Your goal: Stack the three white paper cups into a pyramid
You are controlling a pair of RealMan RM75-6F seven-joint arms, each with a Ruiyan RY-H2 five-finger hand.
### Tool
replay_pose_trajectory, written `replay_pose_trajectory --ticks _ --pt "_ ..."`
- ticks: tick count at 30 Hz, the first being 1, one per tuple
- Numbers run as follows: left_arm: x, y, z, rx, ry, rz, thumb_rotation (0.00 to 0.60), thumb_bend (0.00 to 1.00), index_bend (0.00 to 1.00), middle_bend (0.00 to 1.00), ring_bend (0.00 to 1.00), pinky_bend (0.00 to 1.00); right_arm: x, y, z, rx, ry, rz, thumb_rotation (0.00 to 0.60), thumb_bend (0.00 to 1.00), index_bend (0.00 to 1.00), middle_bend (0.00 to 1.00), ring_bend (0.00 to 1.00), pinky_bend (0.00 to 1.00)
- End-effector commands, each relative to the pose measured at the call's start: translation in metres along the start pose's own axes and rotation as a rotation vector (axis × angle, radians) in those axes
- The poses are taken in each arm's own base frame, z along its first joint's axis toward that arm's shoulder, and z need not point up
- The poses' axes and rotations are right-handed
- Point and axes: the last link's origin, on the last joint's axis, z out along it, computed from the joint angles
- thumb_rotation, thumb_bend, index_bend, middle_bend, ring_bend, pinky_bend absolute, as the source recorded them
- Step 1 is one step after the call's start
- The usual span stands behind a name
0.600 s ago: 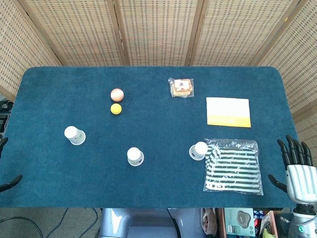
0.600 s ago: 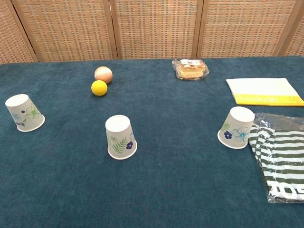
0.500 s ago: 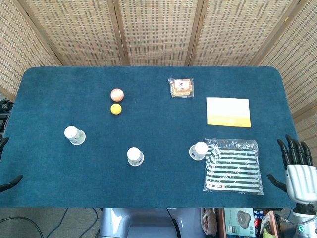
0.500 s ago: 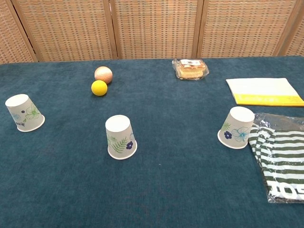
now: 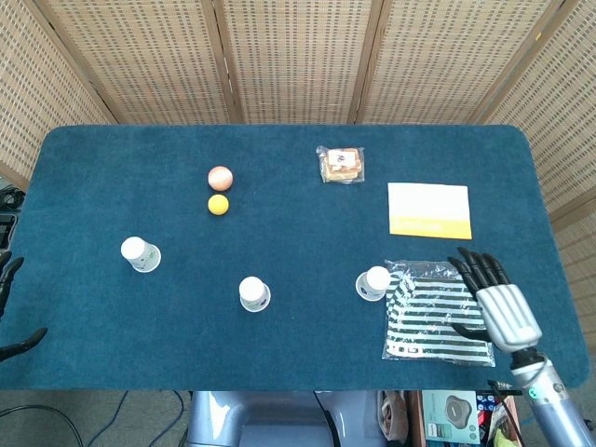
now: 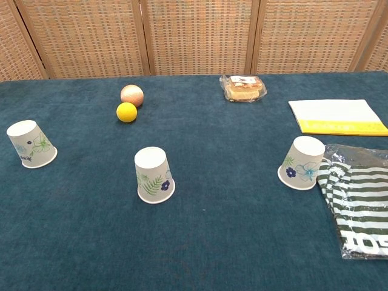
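Note:
Three white paper cups with flower prints stand upside down and apart on the blue table. The left cup is near the left side, the middle cup towards the front, the right cup beside a striped bag. My right hand hovers over that bag, fingers spread, holding nothing, to the right of the right cup. Of my left hand only dark fingertips show at the head view's left edge, off the table. Neither hand shows in the chest view.
A striped plastic bag lies at the front right, a white and yellow booklet behind it. A wrapped snack sits at the back. A pink ball and a yellow ball lie together at the back left.
My right hand has moved left from the table's right edge to over the striped bag. The cups have not moved.

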Motion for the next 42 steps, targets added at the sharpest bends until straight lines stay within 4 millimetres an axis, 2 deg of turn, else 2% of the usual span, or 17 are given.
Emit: replay_pose_trajectory --ticks 1,4,7,14,20,22,27,34,37,42 --pt "0.001 -0.001 0.001 0.004 -0.002 -0.001 0.6 0.18 0.0 0.0 0.0 0.0 -0.007 -0.013 0.049 0.073 -0.124 0.015 0.6 0.01 0.03 0.16 0.08 0.15" --pt "-0.003 -0.002 0.004 0.014 -0.025 0.006 0.6 0.18 0.0 0.0 0.0 0.0 -0.024 -0.027 0.074 0.079 -0.181 0.02 0.6 0.06 0.06 0.18 0.12 0.17" --pt "-0.005 -0.002 0.007 0.022 -0.041 0.009 0.6 0.18 0.0 0.0 0.0 0.0 -0.034 -0.032 0.089 0.062 -0.192 0.005 0.6 0.13 0.1 0.21 0.15 0.21" --pt "-0.006 -0.005 0.01 0.036 -0.051 0.007 0.6 0.18 0.0 0.0 0.0 0.0 -0.049 -0.039 0.107 0.042 -0.192 -0.02 0.6 0.27 0.21 0.32 0.26 0.31" --pt "-0.005 -0.009 0.012 0.06 -0.059 0.004 0.6 0.18 0.0 0.0 0.0 0.0 -0.063 -0.049 0.115 0.047 -0.199 -0.025 0.6 0.31 0.3 0.41 0.36 0.4" --pt "-0.004 -0.011 0.012 0.069 -0.061 0.001 0.6 0.18 0.0 0.0 0.0 0.0 -0.071 -0.059 0.12 0.057 -0.206 -0.004 0.6 0.32 0.32 0.43 0.38 0.41" --pt "-0.004 -0.011 0.012 0.07 -0.063 0.0 0.6 0.18 0.0 0.0 0.0 0.0 -0.076 -0.068 0.127 0.058 -0.196 0.005 0.6 0.33 0.36 0.46 0.41 0.41" --pt "-0.003 -0.011 0.012 0.073 -0.063 -0.004 0.6 0.18 0.0 0.0 0.0 0.0 -0.079 -0.075 0.131 0.061 -0.174 0.002 0.6 0.41 0.45 0.54 0.48 0.46" --pt "-0.004 -0.012 0.012 0.074 -0.066 -0.004 0.6 0.18 0.0 0.0 0.0 0.0 -0.078 -0.078 0.13 0.068 -0.171 0.002 0.6 0.42 0.46 0.54 0.48 0.46" --pt "-0.004 -0.012 0.012 0.076 -0.071 -0.006 0.6 0.18 0.0 0.0 0.0 0.0 -0.073 -0.097 0.126 0.128 -0.171 0.014 0.6 0.42 0.46 0.54 0.48 0.46"
